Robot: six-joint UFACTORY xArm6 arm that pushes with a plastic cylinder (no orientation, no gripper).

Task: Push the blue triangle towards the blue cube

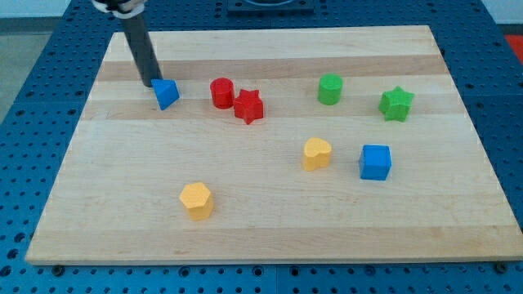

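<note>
The blue triangle (166, 94) lies on the wooden board at the view's upper left. My tip (152, 84) stands right at its upper left side, touching or nearly touching it. The dark rod rises from there to the view's top. The blue cube (375, 162) sits far off to the view's right and lower, at the right middle of the board.
A red cylinder (221, 92) and a red star (248, 107) lie just right of the triangle. A yellow heart-like block (316, 153) sits left of the blue cube. A green cylinder (330, 89), a green star (396, 104) and a yellow hexagon (196, 200) lie elsewhere.
</note>
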